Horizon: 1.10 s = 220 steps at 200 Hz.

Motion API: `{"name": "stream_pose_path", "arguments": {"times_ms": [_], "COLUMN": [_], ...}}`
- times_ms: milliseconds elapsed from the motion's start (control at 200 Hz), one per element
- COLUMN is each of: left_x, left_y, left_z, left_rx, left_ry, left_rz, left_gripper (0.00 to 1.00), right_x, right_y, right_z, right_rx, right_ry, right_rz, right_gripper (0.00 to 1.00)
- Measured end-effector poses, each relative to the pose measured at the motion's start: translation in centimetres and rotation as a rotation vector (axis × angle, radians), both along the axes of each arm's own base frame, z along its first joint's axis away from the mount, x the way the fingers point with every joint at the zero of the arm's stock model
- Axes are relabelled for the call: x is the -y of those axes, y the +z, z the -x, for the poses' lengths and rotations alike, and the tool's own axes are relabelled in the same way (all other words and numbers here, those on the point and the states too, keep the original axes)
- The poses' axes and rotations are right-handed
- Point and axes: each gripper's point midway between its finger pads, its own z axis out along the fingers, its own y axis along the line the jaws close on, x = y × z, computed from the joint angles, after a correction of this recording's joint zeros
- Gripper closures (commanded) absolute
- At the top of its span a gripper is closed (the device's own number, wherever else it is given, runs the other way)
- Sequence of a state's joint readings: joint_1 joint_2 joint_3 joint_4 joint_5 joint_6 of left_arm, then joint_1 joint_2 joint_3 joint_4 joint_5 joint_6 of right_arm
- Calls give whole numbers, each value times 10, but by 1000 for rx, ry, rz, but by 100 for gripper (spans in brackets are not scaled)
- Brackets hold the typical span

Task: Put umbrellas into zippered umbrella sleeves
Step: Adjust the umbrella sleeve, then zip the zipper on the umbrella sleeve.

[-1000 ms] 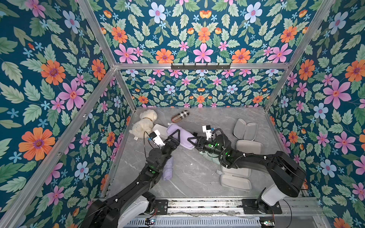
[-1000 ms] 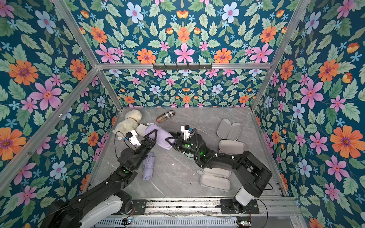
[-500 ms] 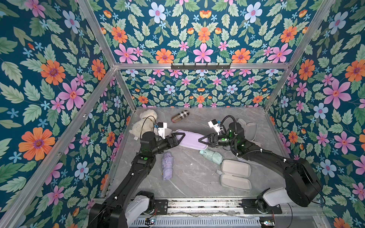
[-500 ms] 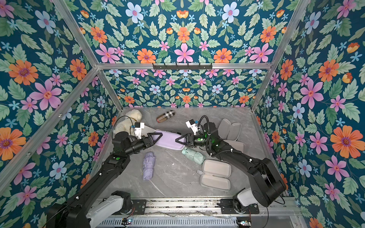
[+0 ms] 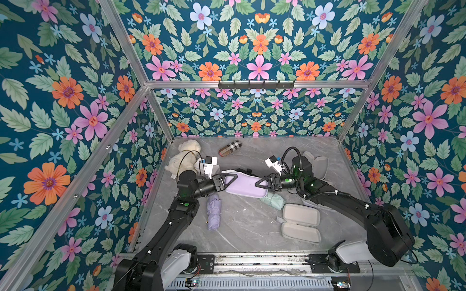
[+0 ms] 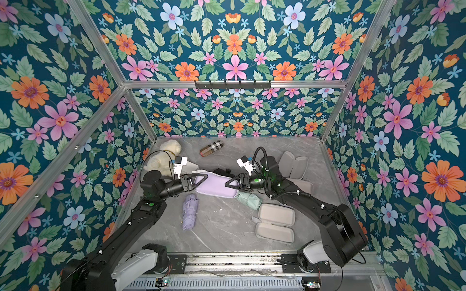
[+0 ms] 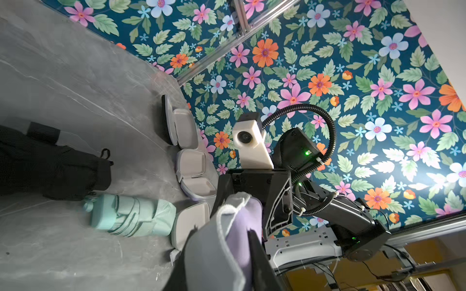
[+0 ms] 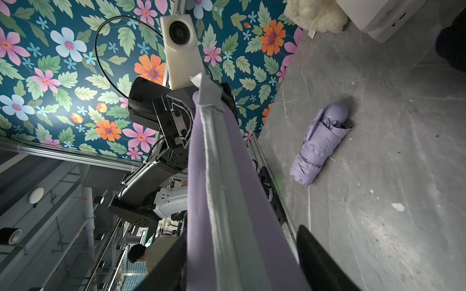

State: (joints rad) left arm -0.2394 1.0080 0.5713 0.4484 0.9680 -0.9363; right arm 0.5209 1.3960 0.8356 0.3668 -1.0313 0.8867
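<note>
Lavender sleeve (image 5: 245,185): closed, lying crosswise, held clear of the table (image 5: 247,234) at its left end. Lavender umbrella (image 5: 213,211): folded and flat, in front of the sleeve's left end. Mint umbrella (image 5: 273,201): folded, partly beneath the sleeve's right end. Black umbrella (image 7: 50,163): flat, just behind the sleeve. Open sleeve (image 5: 300,226) at front right, grey lining up. More open sleeves (image 6: 293,163) at right rear.

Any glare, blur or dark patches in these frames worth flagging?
Both top views: evenly lit, sharp. Left wrist view: glare washes out part of the wallpaper; the near lavender sleeve is soft. Right wrist view: dim floor, lavender umbrella sharp, casting a shadow.
</note>
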Motion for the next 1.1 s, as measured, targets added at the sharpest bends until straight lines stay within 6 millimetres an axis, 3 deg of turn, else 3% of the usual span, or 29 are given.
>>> {"name": "stream_pose_path", "arguments": {"times_ms": [70,140,270,350,425,480,590,680,820,1100], "left_x": [-6,-14,-21,-21,-23,-23,-21,-20,-19,-18], "left_y": [0,1,4,0,-3,-4,4,6,8,7], "left_z": [-7,-13,-14,-17,-22,-24,-24,-21,-18,-14], "left_rx": [16,49,100,100,85,79,88,92,99,89], "left_ry": [49,116,171,182,200,201,195,184,177,165], "left_rz": [-34,-69,-92,-103,-110,-109,-99,-94,-90,-93], "left_gripper": [99,100,99,98,97,97,96,96,95,95], "right_x": [18,36,48,41,31,29,34,33,12,-2], "right_y": [-9,-31,-55,-58,-60,-65,-78,-78,-71,-70], "right_z": [-3,-6,4,16,23,20,6,-2,0,-20], "right_rx": [6,-24,65,266,483,628,808,911,1047,1173], "right_ry": [-64,-155,-267,-300,-311,-326,-358,-366,-318,-330], "right_rz": [-3,21,98,175,259,338,480,530,535,599], "right_gripper": [29,30,35,42,55,61,64,64,64,69]}}
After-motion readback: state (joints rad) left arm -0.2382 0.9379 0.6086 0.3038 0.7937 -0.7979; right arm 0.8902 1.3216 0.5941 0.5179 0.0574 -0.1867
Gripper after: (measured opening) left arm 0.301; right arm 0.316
